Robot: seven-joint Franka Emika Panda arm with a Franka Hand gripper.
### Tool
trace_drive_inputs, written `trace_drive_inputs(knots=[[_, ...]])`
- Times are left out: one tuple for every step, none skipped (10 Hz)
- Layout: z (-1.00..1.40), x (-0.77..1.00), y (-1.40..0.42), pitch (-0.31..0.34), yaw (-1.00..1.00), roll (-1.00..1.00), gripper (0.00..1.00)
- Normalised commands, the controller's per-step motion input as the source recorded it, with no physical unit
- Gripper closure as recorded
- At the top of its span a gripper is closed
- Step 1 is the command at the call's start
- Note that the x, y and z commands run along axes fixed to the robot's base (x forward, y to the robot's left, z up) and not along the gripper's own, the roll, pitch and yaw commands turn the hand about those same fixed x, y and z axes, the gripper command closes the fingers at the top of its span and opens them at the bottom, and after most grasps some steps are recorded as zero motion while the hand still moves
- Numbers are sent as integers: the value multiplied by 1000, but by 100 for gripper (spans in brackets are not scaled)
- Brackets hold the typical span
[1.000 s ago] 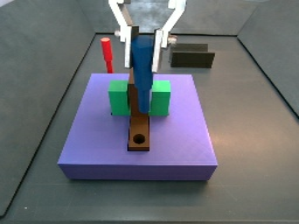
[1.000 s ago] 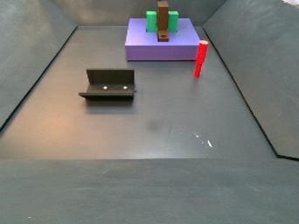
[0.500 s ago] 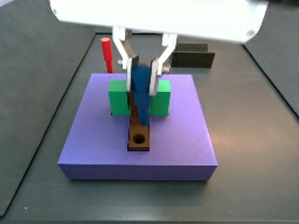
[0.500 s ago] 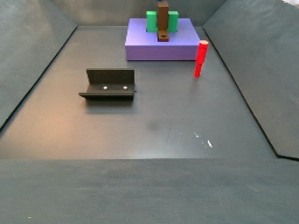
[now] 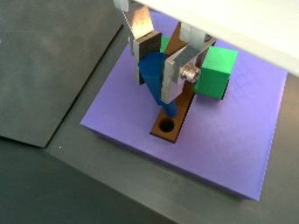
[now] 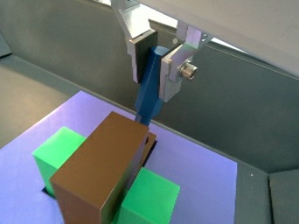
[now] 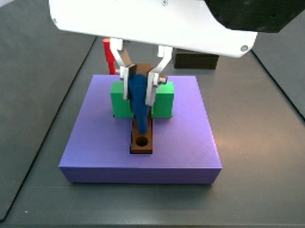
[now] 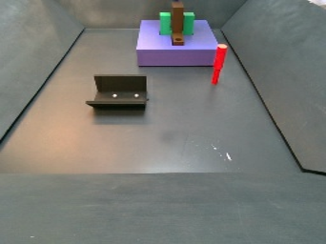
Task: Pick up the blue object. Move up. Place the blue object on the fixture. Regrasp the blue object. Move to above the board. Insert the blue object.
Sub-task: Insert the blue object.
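I see the two-finger silver gripper [image 5: 165, 66] pinching the slim blue cylindrical peg [image 7: 141, 101] upright over the long brown plank [image 7: 143, 132].

My silver gripper [image 5: 162, 68] holds the blue object [image 5: 156, 77] above the brown board [image 7: 142, 134], green blocks [image 7: 121, 100], purple platform [image 7: 179, 142]; red peg [image 8: 218, 64], dark fixture [image 8: 118, 92].
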Motion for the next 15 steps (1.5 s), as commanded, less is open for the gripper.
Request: trace_drive_inputs(knots=[[0,-83,0,-26,603,-389,100],[0,0,0,0,763,-361,100],[6,0,0,43,677,-456,100],[34,0,0,60,611,-500,100],[97,0,0,61,574,-500,100],[177,0,0,66,529,-500,100],[189,0,0,66,520,-500,100],[191,0,0,66,520,-500,100],[191,0,0,67,520,-500,100],[191,0,0,67,517,-500,100],[191,0,0,67,517,-500,100],[191,0,0,67,517,-500,100],[74,0,0,0,506,-500,100],[-226,-94,0,-141,140,-249,100],[-160,-54,0,-119,223,-449,100]])
